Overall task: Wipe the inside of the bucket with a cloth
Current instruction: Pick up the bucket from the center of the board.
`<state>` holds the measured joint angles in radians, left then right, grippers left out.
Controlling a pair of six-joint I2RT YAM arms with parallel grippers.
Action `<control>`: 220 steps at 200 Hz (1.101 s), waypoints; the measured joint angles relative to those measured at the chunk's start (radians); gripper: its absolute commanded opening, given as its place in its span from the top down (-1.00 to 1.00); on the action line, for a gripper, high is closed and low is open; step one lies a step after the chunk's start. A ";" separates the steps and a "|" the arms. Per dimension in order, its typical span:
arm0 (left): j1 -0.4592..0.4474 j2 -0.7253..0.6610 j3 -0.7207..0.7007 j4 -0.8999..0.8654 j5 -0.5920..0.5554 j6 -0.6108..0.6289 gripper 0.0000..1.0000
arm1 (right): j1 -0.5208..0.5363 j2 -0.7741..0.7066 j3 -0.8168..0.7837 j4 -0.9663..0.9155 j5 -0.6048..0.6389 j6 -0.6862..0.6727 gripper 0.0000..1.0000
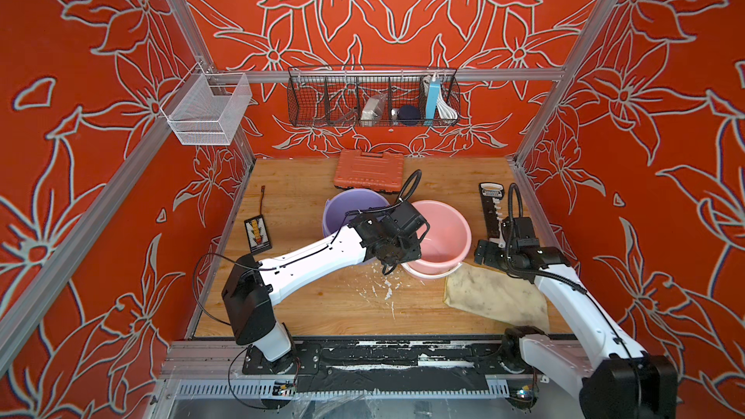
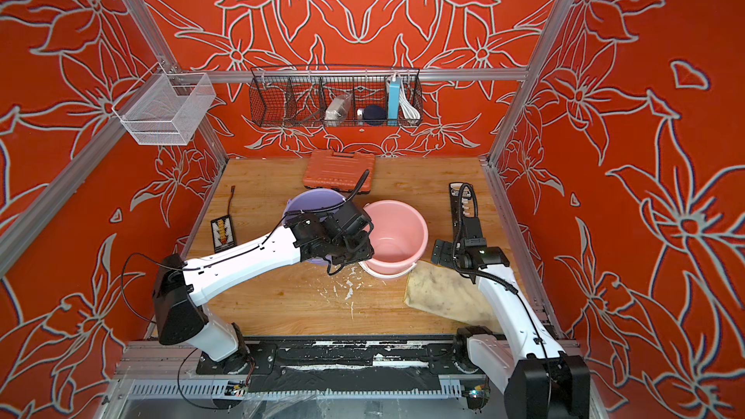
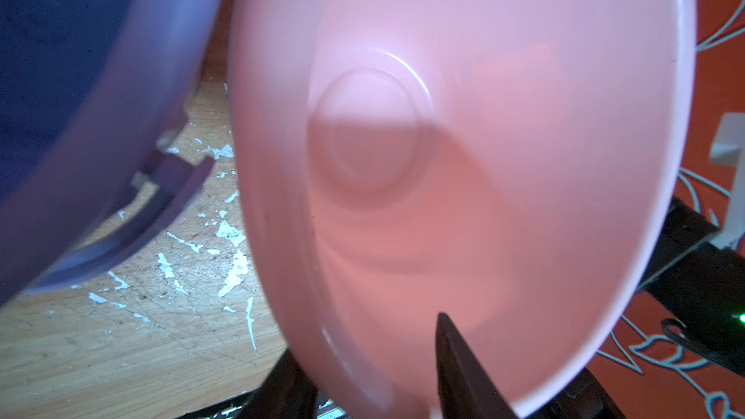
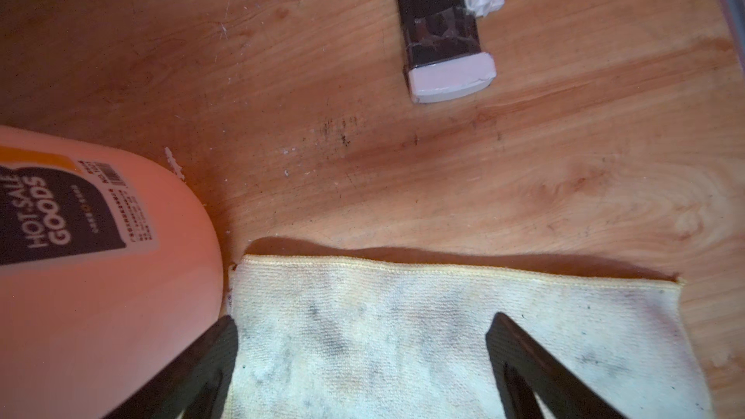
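Overhead stereo pair; wrist close-ups, seemingly sharing bucket (image 3: 524, 74)

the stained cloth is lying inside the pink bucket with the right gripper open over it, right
Not quite. The cloth lies flat on the table beside the pink bucket, not inside it; the right wrist view shows this. The right gripper is indeed open over it.

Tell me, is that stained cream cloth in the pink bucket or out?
Out. The stained cream-beige cloth lies spread flat on the wooden table beside the round pink plastic bucket, whose inside looks empty.
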<state>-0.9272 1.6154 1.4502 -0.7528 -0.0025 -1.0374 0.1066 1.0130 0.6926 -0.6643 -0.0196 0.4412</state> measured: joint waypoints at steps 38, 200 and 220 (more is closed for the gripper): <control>0.003 0.038 0.033 -0.002 0.006 0.003 0.31 | 0.000 0.045 0.000 0.008 -0.015 0.001 -0.95; 0.085 0.163 0.238 -0.128 0.026 0.103 1.00 | -0.004 0.059 -0.002 -0.023 -0.023 0.021 -0.95; 0.107 0.169 0.283 -0.153 0.033 0.137 1.00 | -0.004 0.076 -0.002 -0.038 -0.023 0.027 -0.96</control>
<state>-0.8204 1.7840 1.7329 -0.9058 0.0303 -0.9009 0.1028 1.0885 0.6910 -0.7025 -0.0422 0.4679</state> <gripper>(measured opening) 0.140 0.977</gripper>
